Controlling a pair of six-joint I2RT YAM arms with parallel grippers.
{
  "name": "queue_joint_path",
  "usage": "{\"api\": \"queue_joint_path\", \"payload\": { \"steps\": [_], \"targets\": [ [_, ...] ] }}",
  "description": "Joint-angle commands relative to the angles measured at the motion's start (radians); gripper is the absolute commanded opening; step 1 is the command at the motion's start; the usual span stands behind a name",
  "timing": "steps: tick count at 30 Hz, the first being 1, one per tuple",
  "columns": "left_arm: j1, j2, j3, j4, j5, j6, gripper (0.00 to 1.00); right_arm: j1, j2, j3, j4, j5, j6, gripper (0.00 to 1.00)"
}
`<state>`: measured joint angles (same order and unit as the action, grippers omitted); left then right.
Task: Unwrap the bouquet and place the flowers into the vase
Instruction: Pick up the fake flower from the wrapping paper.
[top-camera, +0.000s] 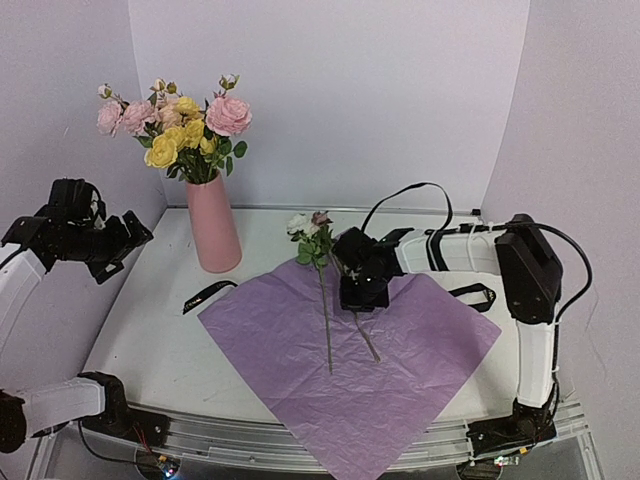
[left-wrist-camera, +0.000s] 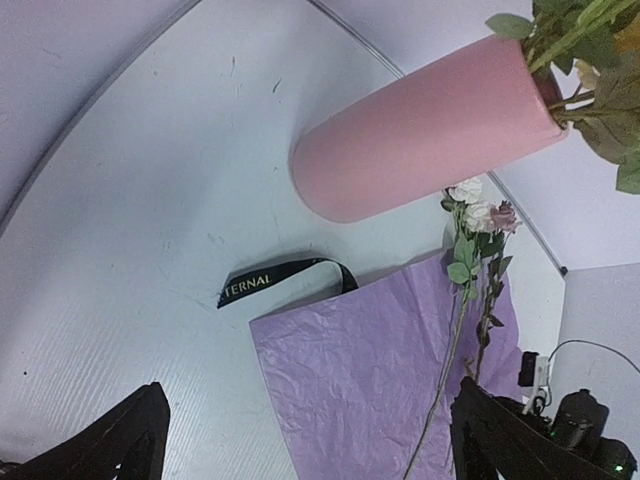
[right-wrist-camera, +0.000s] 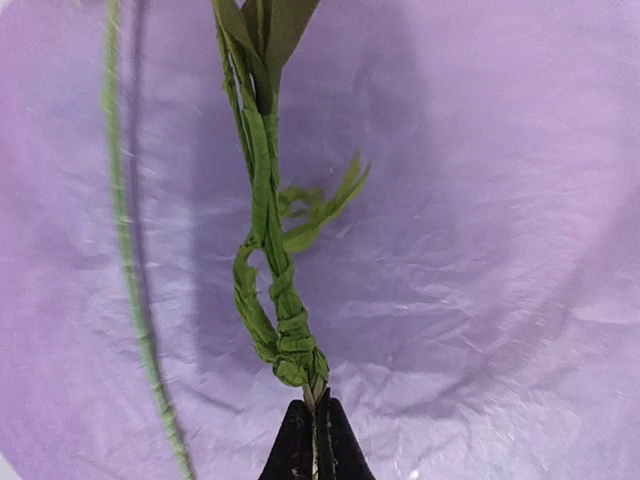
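Two thin-stemmed flowers (top-camera: 325, 300) lie on crinkled lilac paper (top-camera: 420, 350).

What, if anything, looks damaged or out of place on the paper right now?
The stem pinched in the right gripper looks damaged: its green wrapping is peeled into loose loops and strips just beyond the grip. The other stem beside it on the purple paper looks intact.

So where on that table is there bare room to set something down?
The widest bare patch of table lies near-left, bordered by the black ribbon, the purple paper and the front edge. The paper's right half is also free. Crowded: its middle, where two stems lie and the right claw pinches one.
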<state>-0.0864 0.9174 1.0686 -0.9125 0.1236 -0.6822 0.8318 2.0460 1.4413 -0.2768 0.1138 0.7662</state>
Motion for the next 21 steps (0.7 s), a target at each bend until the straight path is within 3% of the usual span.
{"api": "queue_joint_path", "payload": {
  "steps": [1, 11, 21],
  "targets": [
    [-0.003, 0.012, -0.044, 0.065, 0.093, 0.013, 0.99, 0.005, -0.170, -0.010, -0.055, 0.068, 0.053, 0.00],
    [-0.005, -0.021, -0.139, 0.185, 0.269, -0.004, 0.99, 0.005, -0.304, -0.042, -0.010, -0.043, 0.041, 0.00],
    [-0.112, -0.014, -0.231, 0.357, 0.310, -0.069, 0.98, 0.005, -0.403, -0.229, 0.302, -0.269, 0.139, 0.00]
  ]
}}
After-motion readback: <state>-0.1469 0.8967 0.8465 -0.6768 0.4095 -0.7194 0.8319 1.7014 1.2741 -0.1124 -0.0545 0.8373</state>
